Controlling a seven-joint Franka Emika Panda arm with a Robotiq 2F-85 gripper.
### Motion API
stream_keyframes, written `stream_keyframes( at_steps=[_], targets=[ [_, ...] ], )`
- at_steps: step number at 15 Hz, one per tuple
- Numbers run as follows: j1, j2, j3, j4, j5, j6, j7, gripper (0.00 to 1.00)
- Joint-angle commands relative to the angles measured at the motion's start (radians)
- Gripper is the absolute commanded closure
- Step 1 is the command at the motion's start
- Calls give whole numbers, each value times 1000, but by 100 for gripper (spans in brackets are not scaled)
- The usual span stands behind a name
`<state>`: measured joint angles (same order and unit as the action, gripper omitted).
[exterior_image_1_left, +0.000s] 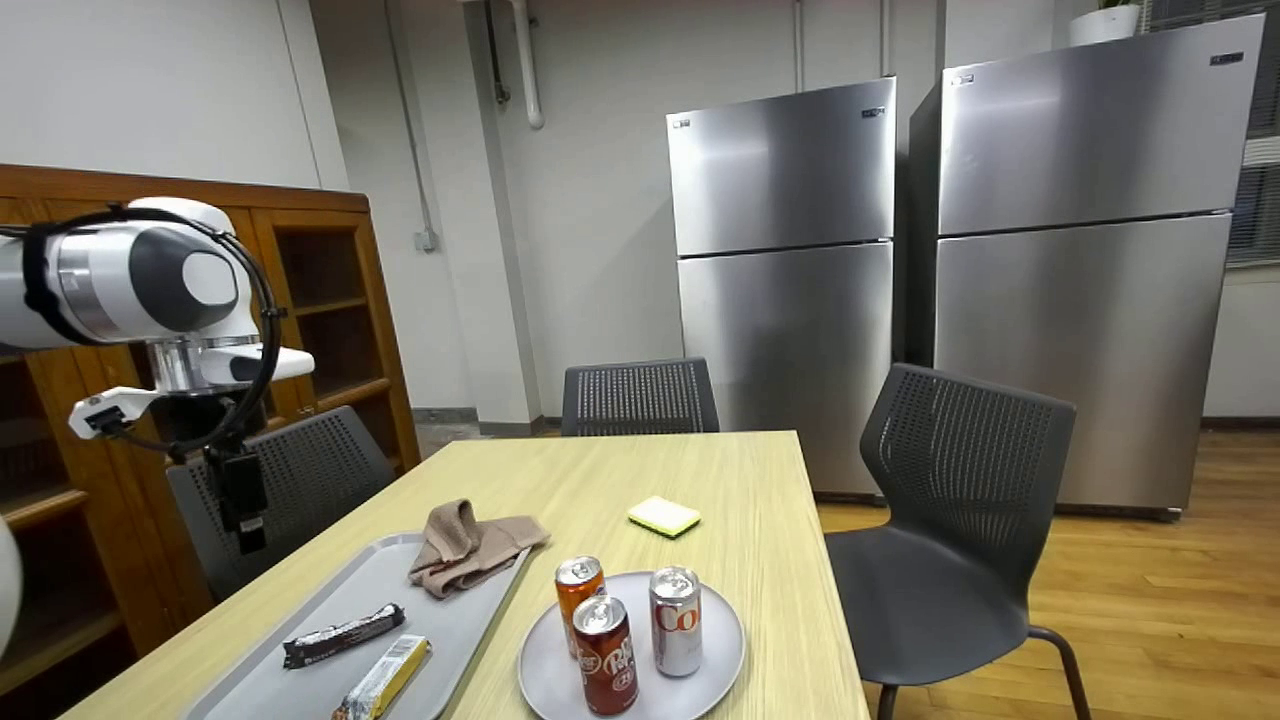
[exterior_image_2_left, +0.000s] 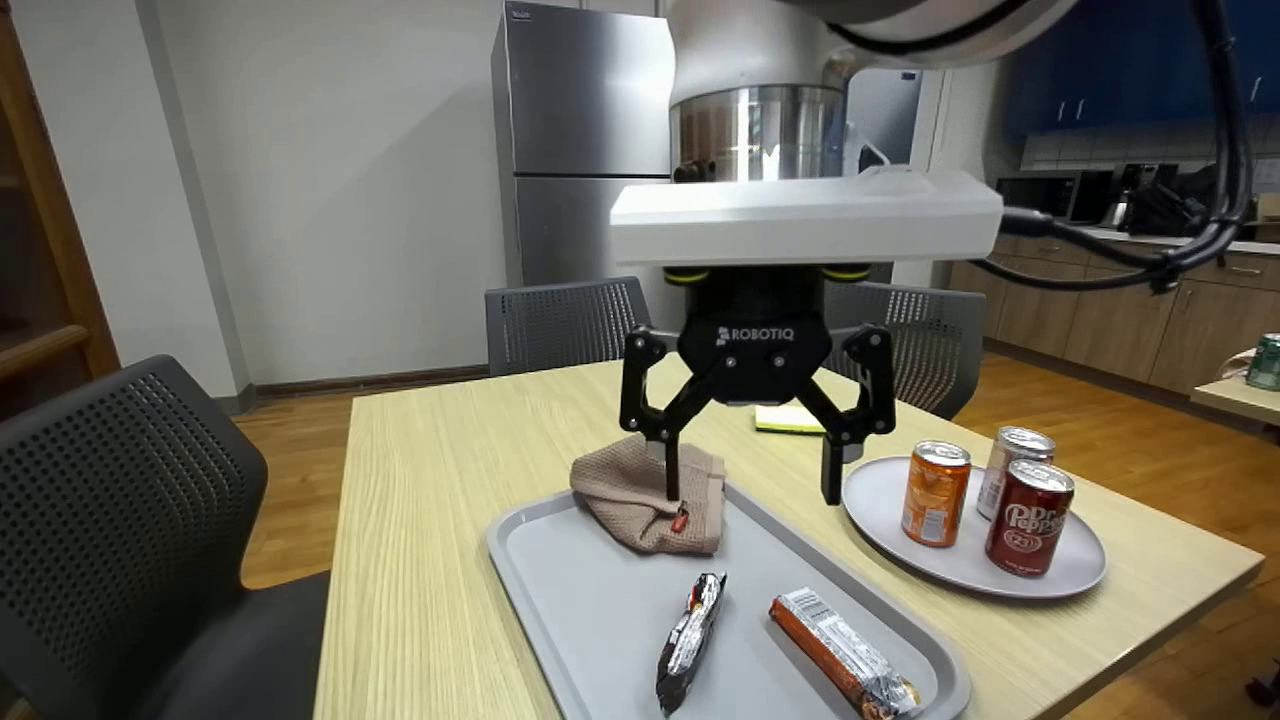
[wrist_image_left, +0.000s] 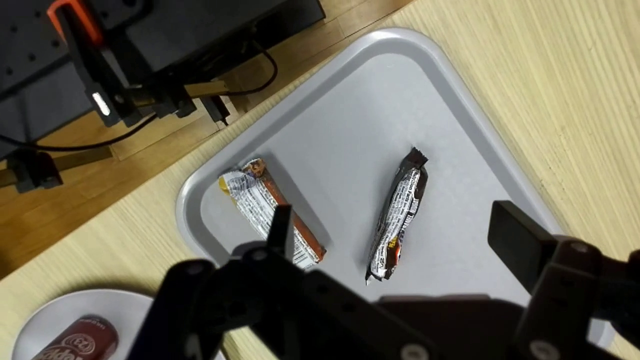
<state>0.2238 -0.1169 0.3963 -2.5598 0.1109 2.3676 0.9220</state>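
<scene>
My gripper (exterior_image_2_left: 751, 492) is open and empty above the grey tray (exterior_image_2_left: 590, 600); it also shows in an exterior view (exterior_image_1_left: 245, 515). In the wrist view, a dark-wrapped bar (wrist_image_left: 398, 215) lies on the tray between the spread fingertips (wrist_image_left: 395, 230), below them. An orange-and-white bar (wrist_image_left: 260, 200) lies beside it, partly covered by a finger. Both bars show in both exterior views. A crumpled brown cloth (exterior_image_2_left: 640, 500) lies at the tray's far end, behind the fingers; I cannot make it out in the wrist view.
A round plate (exterior_image_1_left: 725, 650) beside the tray holds an orange can (exterior_image_2_left: 936, 495), a Dr Pepper can (exterior_image_2_left: 1030, 520) and a silver can (exterior_image_1_left: 676, 625). A yellow sponge (exterior_image_1_left: 664, 516) lies on the wooden table (exterior_image_1_left: 740, 480). Dark chairs (exterior_image_1_left: 950, 500) surround it.
</scene>
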Motion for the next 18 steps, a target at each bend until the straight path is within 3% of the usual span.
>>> stream_keyframes(
  at_steps=[1, 9, 18],
  targets=[
    [16, 90, -15, 50, -46, 34, 80, 0],
    [51, 275, -88, 85, -244, 153, 24, 0],
    [110, 343, -173, 91, -251, 221, 15, 0]
  ],
)
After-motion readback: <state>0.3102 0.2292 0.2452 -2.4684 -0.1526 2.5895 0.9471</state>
